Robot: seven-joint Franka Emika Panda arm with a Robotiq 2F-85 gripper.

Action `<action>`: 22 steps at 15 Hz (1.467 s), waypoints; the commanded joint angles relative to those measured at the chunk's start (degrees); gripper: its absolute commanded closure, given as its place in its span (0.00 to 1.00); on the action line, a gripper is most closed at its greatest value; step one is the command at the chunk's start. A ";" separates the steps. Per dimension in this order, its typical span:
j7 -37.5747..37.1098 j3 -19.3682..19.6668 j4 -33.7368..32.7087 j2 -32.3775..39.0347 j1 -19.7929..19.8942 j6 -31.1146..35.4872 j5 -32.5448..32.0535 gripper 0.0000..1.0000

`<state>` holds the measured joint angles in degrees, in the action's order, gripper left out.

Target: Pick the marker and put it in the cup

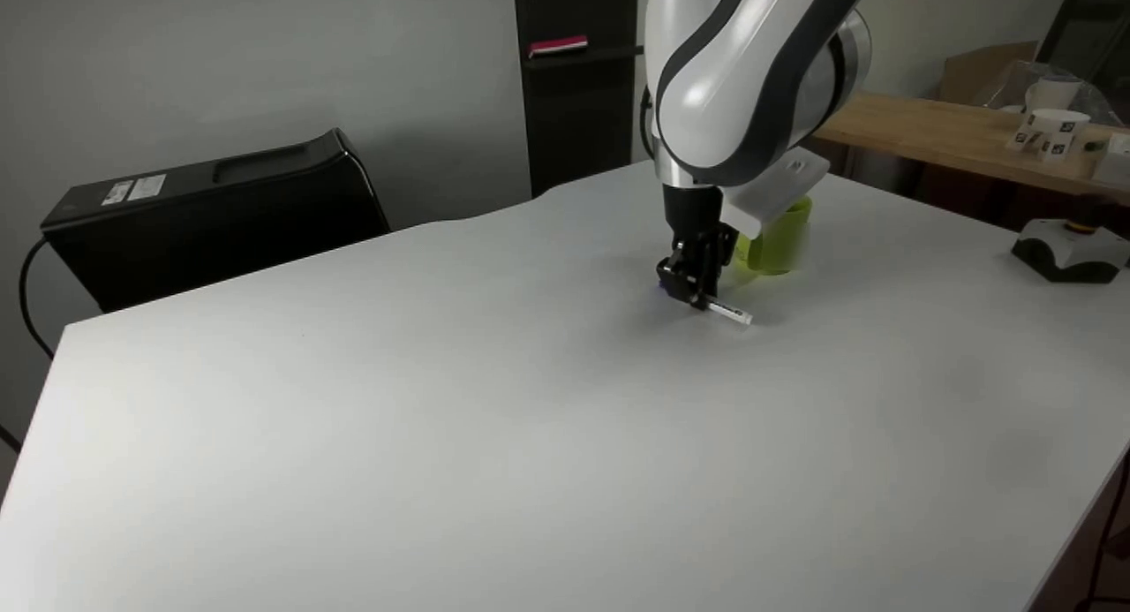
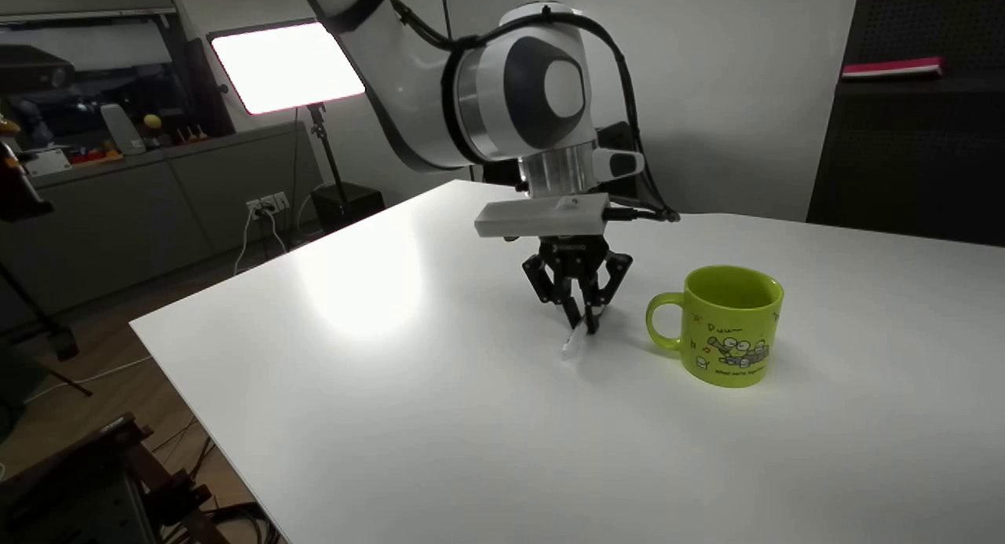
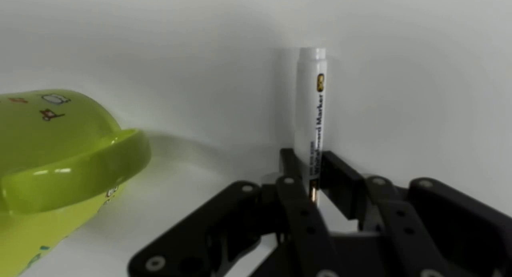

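Observation:
The marker is white with dark lettering and lies roughly level in my gripper, low at the table top; I cannot tell if it touches the table. The marker (image 3: 310, 105) shows well in the wrist view, and its white end shows in both exterior views (image 1: 731, 313) (image 2: 575, 341). My gripper (image 2: 583, 322) is shut on the marker, with a finger against each side. The marker's other end is hidden by the fingers. The cup is a lime-green mug (image 2: 730, 332) with cartoon prints, upright beside my gripper. Its handle (image 3: 80, 169) points toward the gripper. My arm partly hides the mug (image 1: 781, 241).
The white table (image 1: 441, 435) carries the mug and a white-and-black device (image 1: 1071, 252) near an edge. A black case (image 1: 212, 215) stands at the far table edge. A wooden table (image 1: 936, 139) with paper cups is behind. A bright light panel (image 2: 286, 65) stands beyond the table.

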<state>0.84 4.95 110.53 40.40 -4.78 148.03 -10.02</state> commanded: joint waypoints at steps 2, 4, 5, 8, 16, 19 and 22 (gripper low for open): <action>-1.63 -0.43 -3.97 0.28 0.43 -6.35 0.96 0.95; -2.00 -0.27 -4.98 -0.20 0.37 -7.53 1.15 0.95; -2.13 -0.22 -5.56 -0.32 0.35 -8.01 1.17 0.95; -2.67 -0.11 -6.71 -0.88 0.28 -8.92 0.98 0.95; -6.92 2.51 -6.03 -3.58 -1.41 -5.59 -2.19 0.95; -8.43 3.51 -5.47 -5.10 -1.66 -4.31 -3.29 0.95; -10.22 4.74 -4.74 -6.65 -2.17 -2.93 -4.75 0.95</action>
<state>-5.50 8.03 103.93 36.38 -5.72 143.89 -12.57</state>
